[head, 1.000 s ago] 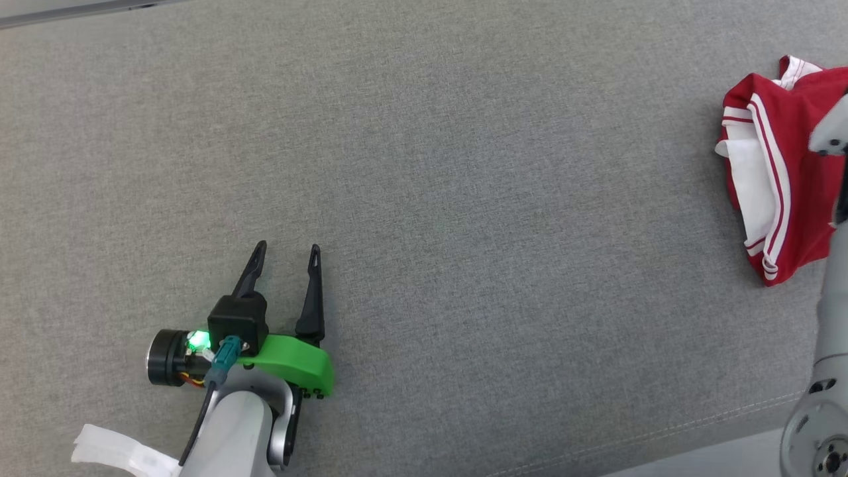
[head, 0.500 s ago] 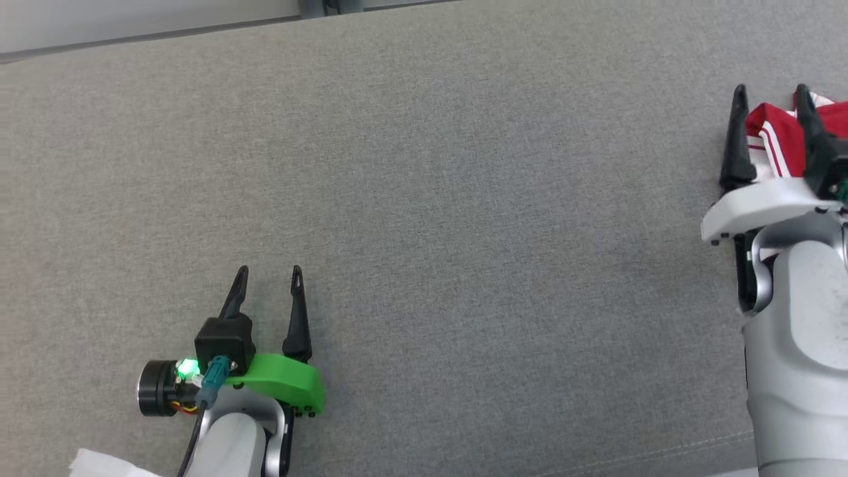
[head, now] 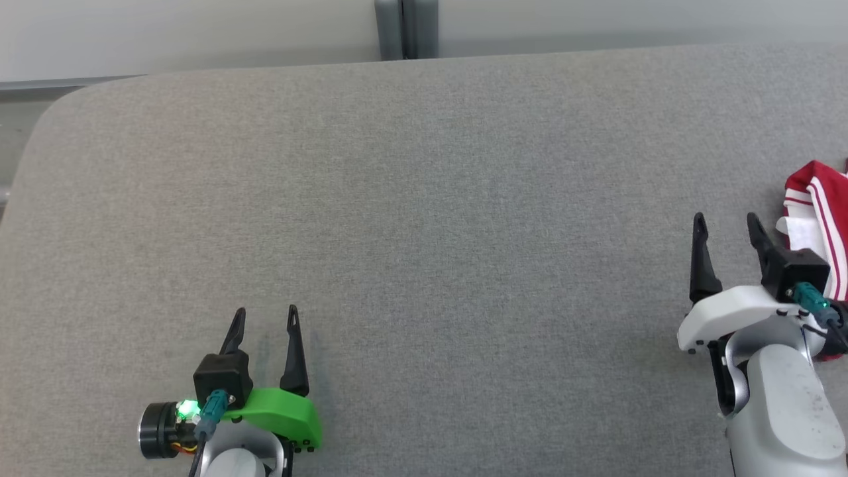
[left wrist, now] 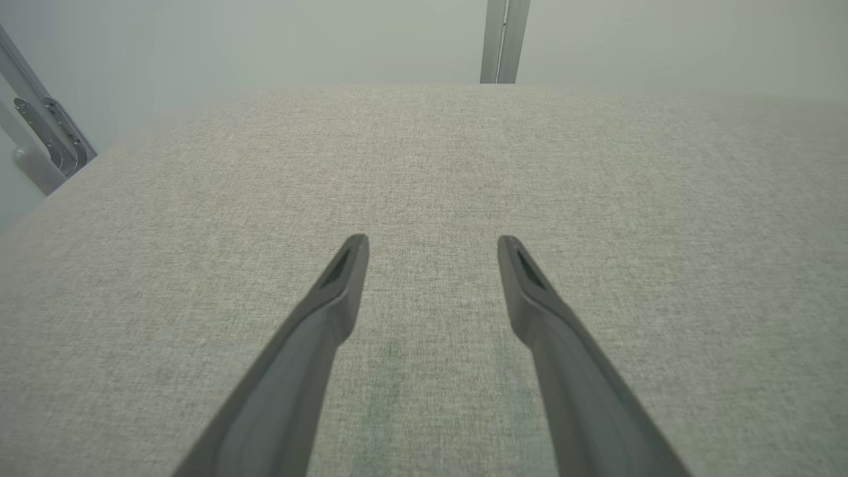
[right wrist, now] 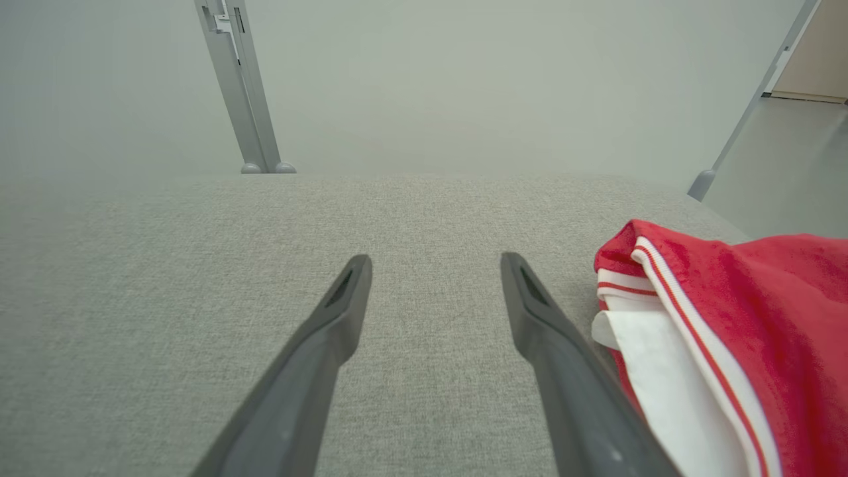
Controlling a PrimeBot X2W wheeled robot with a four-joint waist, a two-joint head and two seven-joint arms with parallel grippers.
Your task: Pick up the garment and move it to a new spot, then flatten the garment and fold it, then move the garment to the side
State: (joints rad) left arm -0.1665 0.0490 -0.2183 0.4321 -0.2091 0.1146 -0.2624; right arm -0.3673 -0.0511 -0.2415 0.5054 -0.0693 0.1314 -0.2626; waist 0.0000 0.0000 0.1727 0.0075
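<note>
Pointing away from the robot across the grey, fabric-covered table [head: 424, 199], the left hand [head: 265, 309], two long dark fingers on a green plastic mount, has its fingers spread wide apart and holds nothing. In its wrist view, bare grey weave lies between the fingers. The right hand [head: 725, 217], the same dark fingers on a white mount, is likewise fully apart and empty. It sits near the table's right side, well apart from the left hand.

The folded red garment with white stripes and a white panel [head: 811, 192] lies on the table at the right edge of the head view, just beside the right hand's outer finger. In the right wrist view the white panel runs close along that finger; whether the two touch cannot be told. Nothing of the cloth lies between the fingers.

The table has a rounded far-left corner. Behind its far edge stands a pale plain wall [head: 199, 33] with an upright grey metal post [head: 405, 30]. The right wrist view shows a slanted grey strut [right wrist: 748, 112] and pale floor [right wrist: 782, 172] past the table's right end.
</note>
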